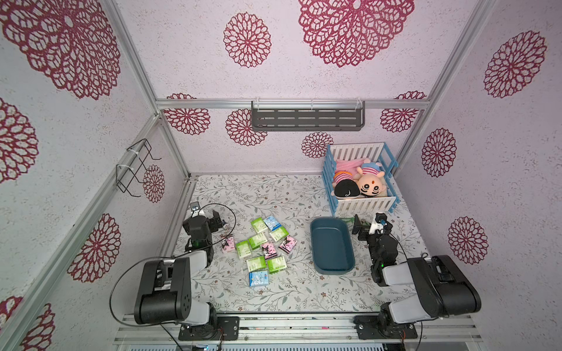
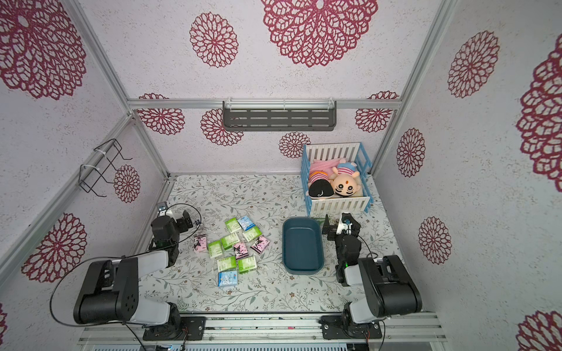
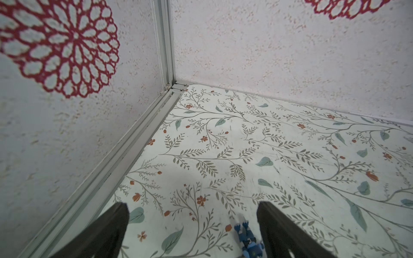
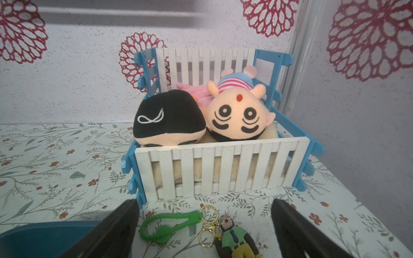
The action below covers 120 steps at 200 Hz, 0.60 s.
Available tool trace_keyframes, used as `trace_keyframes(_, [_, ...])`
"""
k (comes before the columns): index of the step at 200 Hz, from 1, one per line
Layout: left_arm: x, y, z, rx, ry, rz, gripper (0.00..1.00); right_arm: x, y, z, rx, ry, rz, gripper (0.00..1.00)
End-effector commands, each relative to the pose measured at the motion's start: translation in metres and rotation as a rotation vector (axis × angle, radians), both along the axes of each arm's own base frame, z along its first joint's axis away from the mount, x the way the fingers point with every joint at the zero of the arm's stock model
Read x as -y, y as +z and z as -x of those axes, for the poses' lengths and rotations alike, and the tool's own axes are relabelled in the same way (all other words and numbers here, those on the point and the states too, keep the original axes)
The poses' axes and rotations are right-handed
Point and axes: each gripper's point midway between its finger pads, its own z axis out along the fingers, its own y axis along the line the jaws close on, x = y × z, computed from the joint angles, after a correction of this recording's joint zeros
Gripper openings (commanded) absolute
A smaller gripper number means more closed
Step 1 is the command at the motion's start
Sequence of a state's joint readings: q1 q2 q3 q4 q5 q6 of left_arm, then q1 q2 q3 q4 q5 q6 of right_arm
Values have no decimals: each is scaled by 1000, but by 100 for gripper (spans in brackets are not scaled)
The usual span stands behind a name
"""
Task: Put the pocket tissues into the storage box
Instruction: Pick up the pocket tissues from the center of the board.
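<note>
Right wrist view: right gripper (image 4: 203, 202), jaws spread like the left gripper's (image 3: 192, 203), hangs over a keychain (image 4: 234, 239) beside the storage box (image 4: 44, 239); closing here would likely shut on air and miss the pocket tissues (image 1: 269, 250) on the box's other side.

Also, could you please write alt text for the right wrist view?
A blue-and-white toy crib holding two plush dolls stands on the table, beyond the open jaws of the right gripper. A keychain and the storage box lie nearer.

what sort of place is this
Probably a robot test booth dressed like a nursery: silver aluminium frame posts holding flower-patterned wall panels, and a blue-and-white slatted toy crib on the leaf-print tabletop.
</note>
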<state>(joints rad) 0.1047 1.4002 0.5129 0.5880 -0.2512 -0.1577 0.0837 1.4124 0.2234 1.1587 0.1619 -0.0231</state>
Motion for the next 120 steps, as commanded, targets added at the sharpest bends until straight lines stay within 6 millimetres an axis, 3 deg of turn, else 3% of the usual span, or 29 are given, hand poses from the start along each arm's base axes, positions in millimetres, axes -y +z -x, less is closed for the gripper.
trace_keyframes(1, [9,58,5,50,-27,39,97,3,53,-5,63,-69,-13,99])
trace_keyframes(23, [21,90,14,18,-52,146,97,-13,84,-15,18,-51,-41,99])
trace_keyframes(48, [56,95,20,-66,-142,191,97,-69,100,-13,-38,83,-26,99])
trace_keyframes(78, [113,97,25,-107,-272,227,97,-150,88,-9,-181,317,-63,99])
trace_keyframes(120, [151,82,24,-151,-315,325,97,-250,55,-9,-404,580,-78,99])
